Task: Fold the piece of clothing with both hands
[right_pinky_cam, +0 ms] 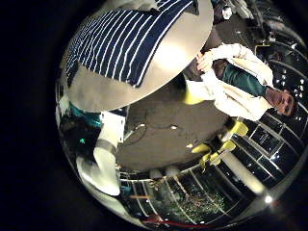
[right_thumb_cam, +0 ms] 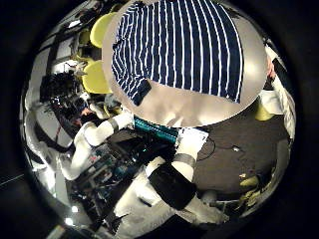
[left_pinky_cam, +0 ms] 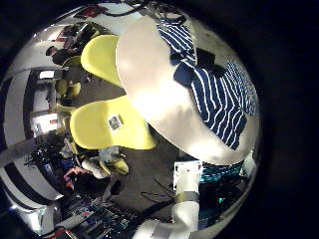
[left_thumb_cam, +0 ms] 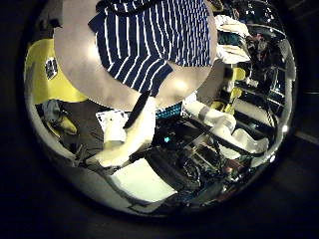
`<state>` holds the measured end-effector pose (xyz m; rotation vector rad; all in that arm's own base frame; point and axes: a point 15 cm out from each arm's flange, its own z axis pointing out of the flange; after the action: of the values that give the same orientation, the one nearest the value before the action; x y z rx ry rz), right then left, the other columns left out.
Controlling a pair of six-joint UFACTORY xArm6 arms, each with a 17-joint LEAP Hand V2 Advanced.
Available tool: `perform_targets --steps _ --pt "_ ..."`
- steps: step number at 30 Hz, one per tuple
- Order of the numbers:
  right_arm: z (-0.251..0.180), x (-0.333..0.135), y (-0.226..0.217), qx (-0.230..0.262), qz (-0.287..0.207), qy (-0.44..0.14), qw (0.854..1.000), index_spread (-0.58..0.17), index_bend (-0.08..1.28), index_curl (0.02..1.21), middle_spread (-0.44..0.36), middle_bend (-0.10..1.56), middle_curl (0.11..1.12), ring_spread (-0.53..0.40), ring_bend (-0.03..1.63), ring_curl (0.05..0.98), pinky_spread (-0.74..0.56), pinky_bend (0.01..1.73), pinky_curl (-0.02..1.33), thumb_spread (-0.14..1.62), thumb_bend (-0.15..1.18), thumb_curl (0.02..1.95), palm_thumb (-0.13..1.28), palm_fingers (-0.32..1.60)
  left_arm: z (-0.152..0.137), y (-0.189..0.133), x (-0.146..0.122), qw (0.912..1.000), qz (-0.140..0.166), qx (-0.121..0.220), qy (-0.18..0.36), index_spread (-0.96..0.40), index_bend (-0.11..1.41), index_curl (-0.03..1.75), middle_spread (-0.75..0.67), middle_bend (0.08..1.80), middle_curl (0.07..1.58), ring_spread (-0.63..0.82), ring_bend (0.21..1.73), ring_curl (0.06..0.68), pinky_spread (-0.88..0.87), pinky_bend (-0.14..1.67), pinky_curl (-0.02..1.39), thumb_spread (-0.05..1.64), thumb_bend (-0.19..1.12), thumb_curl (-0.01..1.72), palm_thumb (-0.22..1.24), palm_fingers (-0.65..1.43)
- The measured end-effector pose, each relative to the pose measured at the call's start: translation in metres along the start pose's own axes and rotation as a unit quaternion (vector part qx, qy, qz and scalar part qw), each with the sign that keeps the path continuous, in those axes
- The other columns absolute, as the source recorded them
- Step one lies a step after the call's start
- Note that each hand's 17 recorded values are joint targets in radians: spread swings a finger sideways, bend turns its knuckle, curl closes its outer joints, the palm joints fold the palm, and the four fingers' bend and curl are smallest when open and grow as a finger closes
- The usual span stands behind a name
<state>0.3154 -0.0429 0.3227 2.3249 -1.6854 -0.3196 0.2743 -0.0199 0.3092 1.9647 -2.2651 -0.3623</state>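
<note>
Round pale table (right_thumb_cam: 254, 70) carries the striped shirt (right_thumb_cam: 184, 45) right in front of us; finger states we cannot tell.

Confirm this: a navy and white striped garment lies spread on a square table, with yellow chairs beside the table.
Not quite. The table is round, not square; the right thumb side palm view shows its curved edge best. The rest holds: the navy and white striped garment lies spread on it, and yellow chairs stand beside the table in the left little finger side palm view.
</note>
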Motion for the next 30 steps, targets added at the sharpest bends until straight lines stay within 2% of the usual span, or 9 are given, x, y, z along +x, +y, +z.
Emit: perform_targets --steps 3,12,18,25,30 --pt "0.001 0.015 0.006 -0.005 0.013 0.009 1.000 -0.362 0.16 0.25 0.062 0.19 0.34 0.203 0.50 0.216 0.33 0.55 0.28 1.29 -0.01 0.27 0.38 0.00 0.004 0.002 0.006 0.9998 0.005 -0.018 0.005 -0.11 0.17 0.42 -0.03 0.24 0.54 -0.06 0.81 0.285 -0.18 0.47 0.72 1.17 -0.02 0.28 0.28 0.31" --pt "0.007 0.022 0.014 -0.012 0.019 0.002 1.000 -0.361 0.16 0.26 0.056 0.19 0.33 0.203 0.49 0.223 0.33 0.54 0.28 1.30 -0.01 0.27 0.38 0.01 0.015 0.000 0.024 0.9994 0.029 -0.018 -0.002 -0.10 0.18 0.41 0.04 0.19 0.50 -0.02 0.81 0.280 -0.15 0.46 0.71 1.18 -0.02 0.28 0.29 0.26" --pt "0.009 0.020 0.014 -0.015 0.024 -0.003 1.000 -0.356 0.16 0.27 0.057 0.19 0.33 0.202 0.48 0.226 0.33 0.53 0.28 1.30 -0.01 0.26 0.39 0.02 0.053 0.001 0.047 0.9965 0.080 -0.015 -0.020 -0.06 0.18 0.41 0.10 0.18 0.47 0.02 0.80 0.277 -0.09 0.43 0.69 1.11 -0.03 0.29 0.28 0.21" --pt "0.012 0.010 0.018 -0.034 0.038 -0.008 0.999 -0.354 0.16 0.28 0.061 0.19 0.33 0.202 0.46 0.230 0.33 0.50 0.28 1.31 -0.01 0.26 0.41 0.05 0.097 -0.002 0.077 0.9908 0.129 -0.017 -0.038 0.03 0.14 0.37 0.24 0.19 0.43 0.19 0.78 0.264 0.10 0.40 0.63 0.97 -0.04 0.29 0.20 0.05" --pt "0.013 0.005 0.020 -0.043 0.036 -0.010 0.998 -0.354 0.16 0.28 0.062 0.19 0.33 0.203 0.46 0.233 0.33 0.49 0.28 1.31 -0.01 0.25 0.41 0.05 0.124 -0.006 0.083 0.9885 0.142 -0.012 -0.049 0.07 0.15 0.34 0.31 0.19 0.40 0.31 0.78 0.251 0.23 0.41 0.59 0.91 -0.04 0.29 0.17 0.02"
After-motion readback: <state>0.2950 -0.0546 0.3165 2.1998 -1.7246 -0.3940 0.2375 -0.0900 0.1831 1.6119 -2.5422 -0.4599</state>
